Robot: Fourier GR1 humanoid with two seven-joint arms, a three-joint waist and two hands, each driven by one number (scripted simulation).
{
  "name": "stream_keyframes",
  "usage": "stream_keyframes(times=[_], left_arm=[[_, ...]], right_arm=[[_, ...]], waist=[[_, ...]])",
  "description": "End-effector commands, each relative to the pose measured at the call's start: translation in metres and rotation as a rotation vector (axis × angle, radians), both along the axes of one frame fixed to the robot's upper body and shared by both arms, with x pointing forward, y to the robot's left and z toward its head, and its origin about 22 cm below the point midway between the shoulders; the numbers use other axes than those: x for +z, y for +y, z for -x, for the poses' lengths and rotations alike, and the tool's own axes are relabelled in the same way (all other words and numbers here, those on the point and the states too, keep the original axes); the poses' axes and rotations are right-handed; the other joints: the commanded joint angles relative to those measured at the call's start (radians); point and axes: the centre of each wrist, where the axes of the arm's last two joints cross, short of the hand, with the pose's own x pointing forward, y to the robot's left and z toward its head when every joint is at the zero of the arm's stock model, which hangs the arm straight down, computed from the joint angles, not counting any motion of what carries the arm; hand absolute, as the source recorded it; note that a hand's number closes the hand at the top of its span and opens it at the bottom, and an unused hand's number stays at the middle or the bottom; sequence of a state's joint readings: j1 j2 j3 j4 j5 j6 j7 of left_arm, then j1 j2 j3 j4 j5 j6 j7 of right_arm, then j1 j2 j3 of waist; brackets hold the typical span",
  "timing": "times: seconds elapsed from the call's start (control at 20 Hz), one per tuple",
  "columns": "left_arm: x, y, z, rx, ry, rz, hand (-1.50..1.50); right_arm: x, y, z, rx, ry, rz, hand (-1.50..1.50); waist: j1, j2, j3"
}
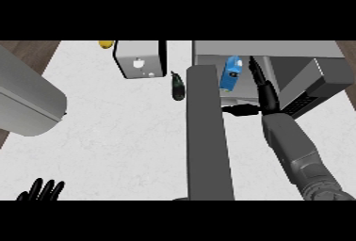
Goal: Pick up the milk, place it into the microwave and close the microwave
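Nearest the lens, low at the left edge: left hand (pixel 42 190), black, fingers straight and pointing up, holding nothing, resting on the white counter (pixel 118 141).

Above it, at the left edge: large grey rounded body (pixel 24 101), tilted, overlapping the counter's edge; what it is cannot be told.

Further right, at the top of the counter: small yellow object (pixel 105 44), partly cut off, just beside a white box-like appliance (pixel 141 60) with a dark side panel. Just right of that, a dark elongated vegetable (pixel 178 86), like an eggplant, lying on the counter close to the upper end of the door.

At centre: microwave door (pixel 208 136), swung wide open, seen edge-on as a long grey slab running from the microwave down to the lower edge of the view.

Right of the door: microwave (pixel 306 61), grey, cavity open toward the door, dark control panel at its right side. Blue milk carton (pixel 231 73) standing upright inside the cavity near its left wall, just behind the door's hinge end.

Furthest right: grey right forearm rising from the lower right corner, ending in the right hand (pixel 261 87), reaching into the cavity just beside the milk. Fingers long and nearly straight, thumb jutting left below the carton; not closed round the milk, and contact with it cannot be told.
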State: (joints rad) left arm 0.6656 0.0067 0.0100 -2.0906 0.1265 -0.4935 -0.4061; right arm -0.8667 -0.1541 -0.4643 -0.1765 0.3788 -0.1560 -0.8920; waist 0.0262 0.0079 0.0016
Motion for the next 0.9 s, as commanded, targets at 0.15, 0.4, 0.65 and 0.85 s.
stream_keyframes(times=[0.15,0.4,0.65,0.85], left_arm=[[0.006,-0.012,-0.009,-0.061,0.003,-0.034,-1.5],[0.004,-0.042,-0.035,-0.123,0.026,-0.043,-1.5],[0.012,-0.056,-0.05,-0.198,0.069,-0.107,1.5],[-0.002,-0.07,-0.065,-0.244,0.094,-0.14,1.5]], right_arm=[[-0.025,-0.001,0.023,0.08,0.015,-0.071,-1.5],[-0.051,-0.004,0.053,0.089,0.058,-0.115,-1.5],[-0.081,-0.031,0.101,0.113,0.056,-0.194,-1.5],[-0.077,-0.055,0.127,0.117,0.023,-0.188,-1.5]], waist=[[-0.037,-0.017,-0.002],[-0.061,-0.022,-0.004],[-0.085,-0.026,-0.004],[-0.075,-0.023,-0.004]])
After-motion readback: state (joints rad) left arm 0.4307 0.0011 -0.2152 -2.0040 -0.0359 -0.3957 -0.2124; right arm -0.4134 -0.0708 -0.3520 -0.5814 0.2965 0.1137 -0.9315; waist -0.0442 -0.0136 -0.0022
